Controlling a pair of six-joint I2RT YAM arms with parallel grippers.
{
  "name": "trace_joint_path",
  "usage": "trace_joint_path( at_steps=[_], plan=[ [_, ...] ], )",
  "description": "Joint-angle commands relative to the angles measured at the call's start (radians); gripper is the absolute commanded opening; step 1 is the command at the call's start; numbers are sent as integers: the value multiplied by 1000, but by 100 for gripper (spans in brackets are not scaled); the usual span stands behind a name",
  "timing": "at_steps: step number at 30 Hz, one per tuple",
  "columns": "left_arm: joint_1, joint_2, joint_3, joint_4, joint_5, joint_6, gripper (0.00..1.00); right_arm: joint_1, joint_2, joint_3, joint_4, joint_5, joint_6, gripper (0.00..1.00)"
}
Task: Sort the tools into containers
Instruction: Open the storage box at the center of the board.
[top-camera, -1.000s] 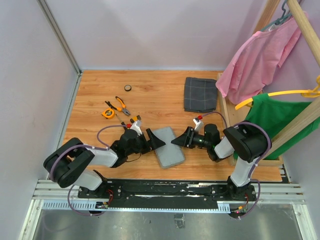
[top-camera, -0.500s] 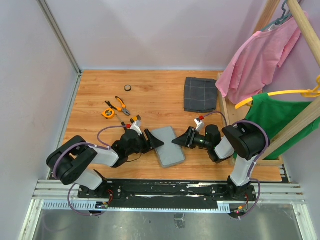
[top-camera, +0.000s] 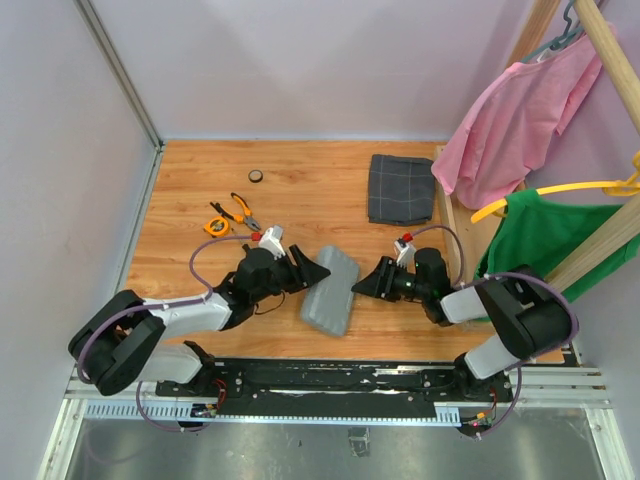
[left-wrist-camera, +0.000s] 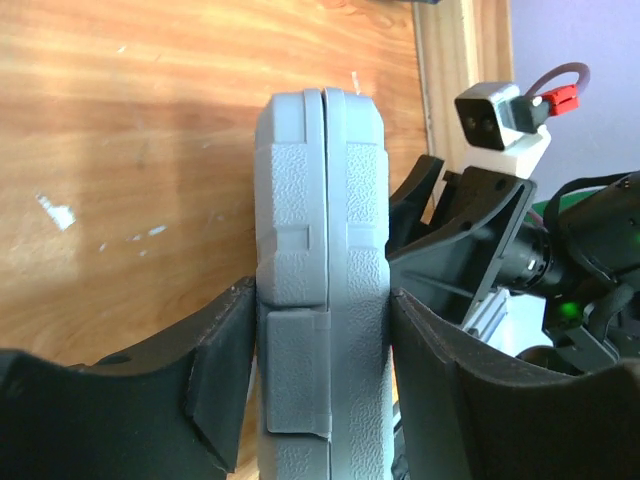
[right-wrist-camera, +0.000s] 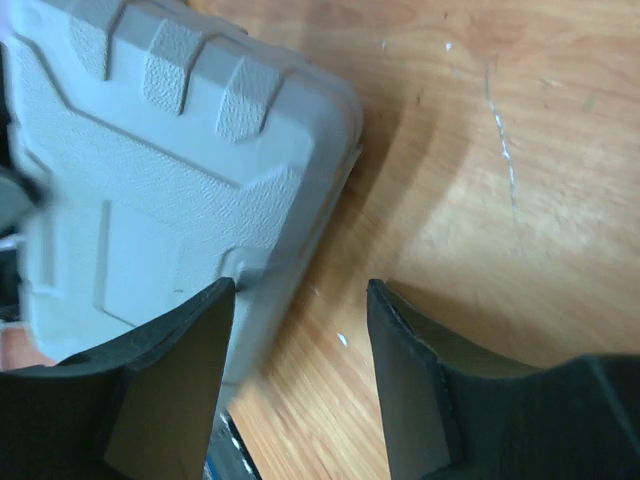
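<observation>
Two arms reach in from six o'clock over a wooden desk (top-camera: 320, 200); far to the left, near nine o'clock of the desk, lie an orange tape measure (top-camera: 215, 227) and, just beside it toward one o'clock, orange-handled pliers (top-camera: 241, 210), both loose on the wood and close beside the left arm; a small dark round thing (top-camera: 257, 176) sits toward twelve o'clock of them; the left hand (top-camera: 318, 272) is clamped on the grey tool case (top-camera: 330, 292), its fingers (left-wrist-camera: 225, 370) pressed flat against the two outer faces, roughly half spread; the left wrist view shows the case edge-on with both shells closed along the seam; the case lies near the desk's centre, between the two hands, tilted, and whether its lower end touches the wood I cannot tell; the right hand (right-wrist-camera: 300, 300) stands at three o'clock of the case, its fingers parted with bare wood between them, holding nothing, the case's corner just beside one finger; a dark checked folded cloth (top-camera: 402, 188) lies toward one o'clock; a pink garment (top-camera: 505, 115) and a green garment (top-camera: 560, 235) hang at the far right.
</observation>
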Motion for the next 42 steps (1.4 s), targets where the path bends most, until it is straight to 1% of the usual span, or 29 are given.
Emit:
trace_joint_path(
  at_steps=[1,3,7,10,14,17,19,22,24,28,30,32,34,37,39,42],
  plan=[
    [-20,-49,113,-83,12,91,15,-4,-167,22,-460,130,-173,59],
    [-20,-47,148,-173,14,132,13,-4,-269,68,-646,198,-235,62],
    [-21,-8,247,-348,30,235,9,-4,-430,127,-869,317,-333,67],
    [-26,14,309,-459,23,310,7,-4,-498,155,-960,366,-374,69],
    [-51,0,374,-577,-39,403,7,-4,-566,148,-992,396,-386,71],
    [-89,-20,420,-650,-96,475,7,-4,-627,124,-971,397,-387,80],
    [-112,-34,439,-676,-112,540,1,-4,-686,113,-952,408,-383,85],
    [-137,-58,448,-691,-122,612,1,-4,-753,109,-921,437,-391,90],
    [-146,-74,452,-698,-133,642,0,-4,-792,123,-914,473,-404,91],
    [-153,-113,453,-704,-137,694,0,-6,-851,128,-860,472,-495,91],
    [-157,-154,426,-660,-114,713,0,-6,-888,99,-793,464,-523,90],
    [-161,-201,372,-574,-60,729,0,-5,-928,61,-692,447,-542,89],
    [-165,-231,362,-550,-87,724,0,-5,-957,33,-617,381,-573,87],
    [-165,-236,400,-599,-99,741,0,-4,-978,20,-536,260,-607,87],
    [-165,-240,420,-623,-42,776,0,-4,-979,14,-486,195,-611,87],
    [-166,-258,438,-656,-8,821,0,-4,-973,2,-425,151,-579,88]
  ],
)
